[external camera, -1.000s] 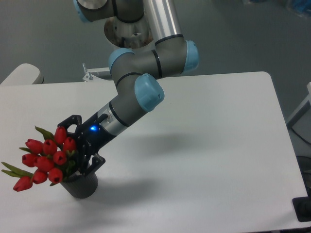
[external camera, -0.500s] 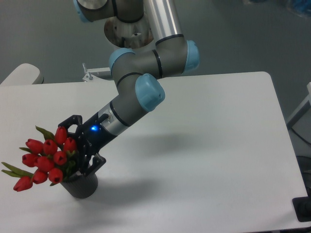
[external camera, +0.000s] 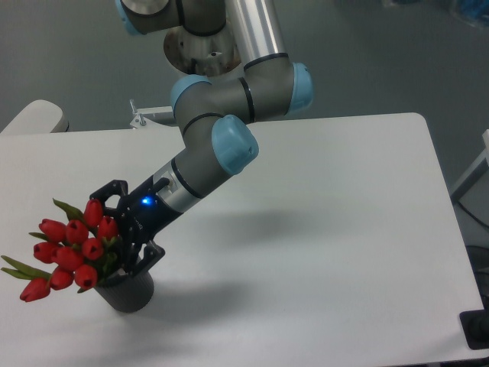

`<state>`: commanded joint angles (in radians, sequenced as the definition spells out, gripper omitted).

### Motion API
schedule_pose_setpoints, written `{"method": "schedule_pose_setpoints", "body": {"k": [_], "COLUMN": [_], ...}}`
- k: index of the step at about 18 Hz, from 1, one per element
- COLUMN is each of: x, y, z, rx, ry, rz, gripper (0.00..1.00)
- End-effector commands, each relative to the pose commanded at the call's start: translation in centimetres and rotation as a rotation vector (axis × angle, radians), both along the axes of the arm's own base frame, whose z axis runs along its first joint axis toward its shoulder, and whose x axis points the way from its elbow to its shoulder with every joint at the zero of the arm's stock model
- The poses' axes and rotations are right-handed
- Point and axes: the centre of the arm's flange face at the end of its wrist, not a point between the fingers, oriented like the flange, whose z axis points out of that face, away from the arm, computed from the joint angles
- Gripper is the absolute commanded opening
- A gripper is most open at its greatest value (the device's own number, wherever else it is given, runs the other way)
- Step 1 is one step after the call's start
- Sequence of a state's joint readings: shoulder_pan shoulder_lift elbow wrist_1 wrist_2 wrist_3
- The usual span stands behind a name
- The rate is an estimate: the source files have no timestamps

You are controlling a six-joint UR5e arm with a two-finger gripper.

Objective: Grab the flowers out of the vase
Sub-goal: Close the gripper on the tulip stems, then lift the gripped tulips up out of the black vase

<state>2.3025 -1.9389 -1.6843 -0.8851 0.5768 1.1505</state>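
The flowers point(external camera: 72, 252), a bunch of red tulip buds with green leaves, lean out to the left of the vase point(external camera: 130, 294). The vase is a small dark grey cylinder near the front left of the white table point(external camera: 321, 252). My gripper point(external camera: 116, 248) reaches down from the upper right, just above the vase rim. Its black fingers are open around the stems right behind the buds. The buds hide the fingertips and the stems between them. The lower stem ends still sit inside the vase.
The arm's metal base column point(external camera: 202, 46) stands behind the table's back edge, with a small metal bracket point(external camera: 145, 116) beside it. A pale rounded object point(external camera: 34, 118) lies off the back left corner. A dark object point(external camera: 475, 329) sits past the front right corner.
The gripper and the bunch have shifted very slightly up and to the left together. The vase has not moved.
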Motion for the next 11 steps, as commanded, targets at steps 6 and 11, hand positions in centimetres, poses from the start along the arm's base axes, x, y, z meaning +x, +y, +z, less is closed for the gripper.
{"method": "schedule_pose_setpoints", "body": {"k": [6, 11], "x": [-0.24, -0.36], "y": [0.12, 0.12], "z": [-0.15, 0.10], "rx": [0.002, 0.006], "ry": [0.002, 0.006], "rz": [0.000, 0.001], "gripper": [0.96, 0.70]}}
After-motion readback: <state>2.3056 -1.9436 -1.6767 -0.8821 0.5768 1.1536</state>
